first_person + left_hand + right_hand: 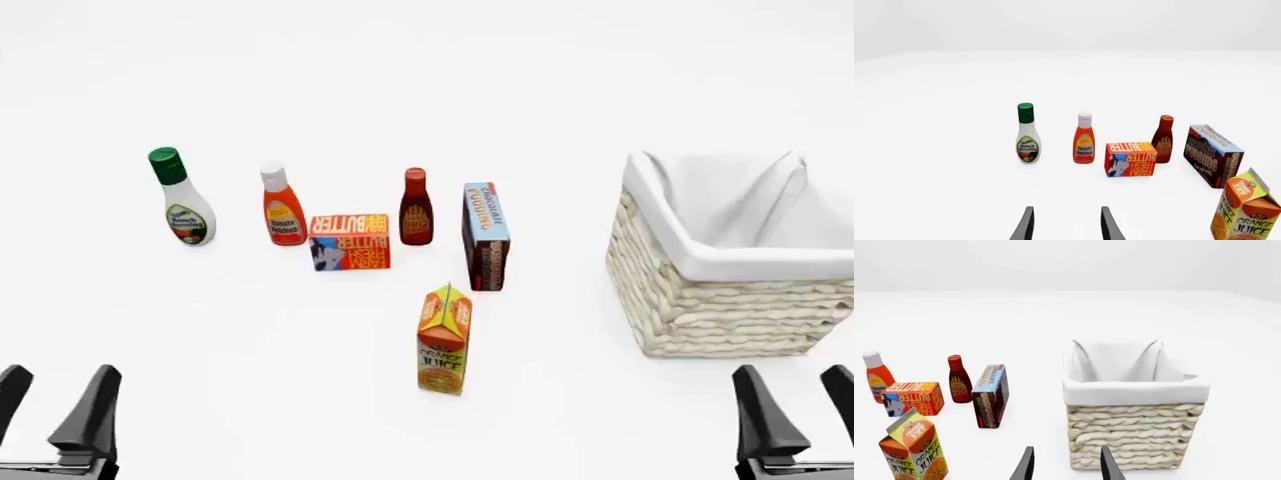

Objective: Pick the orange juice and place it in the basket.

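Both pincers gape wide and hold nothing: left gripper faces bare table, juice between them, basket just ahead of right gripper, pudding box behind juice.

The table is a plain white surface carrying seven items, all upright. Along the far left stand a ranch bottle, a ketchup bottle, a butter box, a dark red sauce bottle and a pudding box, the butter box just in front of the two red bottles. The juice carton stands alone nearer the arms, and the basket sits well apart at the right.
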Action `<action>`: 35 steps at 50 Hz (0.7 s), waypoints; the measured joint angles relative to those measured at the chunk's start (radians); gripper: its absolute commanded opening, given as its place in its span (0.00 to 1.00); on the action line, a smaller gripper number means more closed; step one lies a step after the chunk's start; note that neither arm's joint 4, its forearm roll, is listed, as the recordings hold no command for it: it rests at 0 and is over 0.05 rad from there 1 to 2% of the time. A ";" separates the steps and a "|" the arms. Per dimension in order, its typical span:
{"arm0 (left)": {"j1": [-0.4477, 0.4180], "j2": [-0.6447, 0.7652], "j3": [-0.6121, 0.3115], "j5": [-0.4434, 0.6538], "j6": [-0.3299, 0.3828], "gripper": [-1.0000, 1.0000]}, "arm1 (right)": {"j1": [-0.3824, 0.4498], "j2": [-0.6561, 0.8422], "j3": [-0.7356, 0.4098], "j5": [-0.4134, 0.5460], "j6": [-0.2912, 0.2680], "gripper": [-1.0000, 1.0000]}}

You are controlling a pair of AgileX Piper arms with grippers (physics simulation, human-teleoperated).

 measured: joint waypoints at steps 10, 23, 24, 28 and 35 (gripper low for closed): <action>0.000 0.003 -0.001 -0.001 0.000 1.00 | 0.003 0.013 -0.001 -0.008 -0.003 1.00; 0.000 0.005 -0.006 0.003 -0.001 1.00 | 0.002 0.026 -0.002 -0.012 0.000 1.00; 0.000 0.006 -0.006 0.003 -0.002 1.00 | 0.002 0.027 -0.002 -0.014 0.002 1.00; 0.000 0.007 -0.007 0.003 -0.002 1.00 | 0.001 0.038 -0.003 -0.028 0.006 1.00; 0.000 0.010 -0.009 0.003 -0.002 1.00 | -0.006 0.034 -0.008 -0.030 0.015 1.00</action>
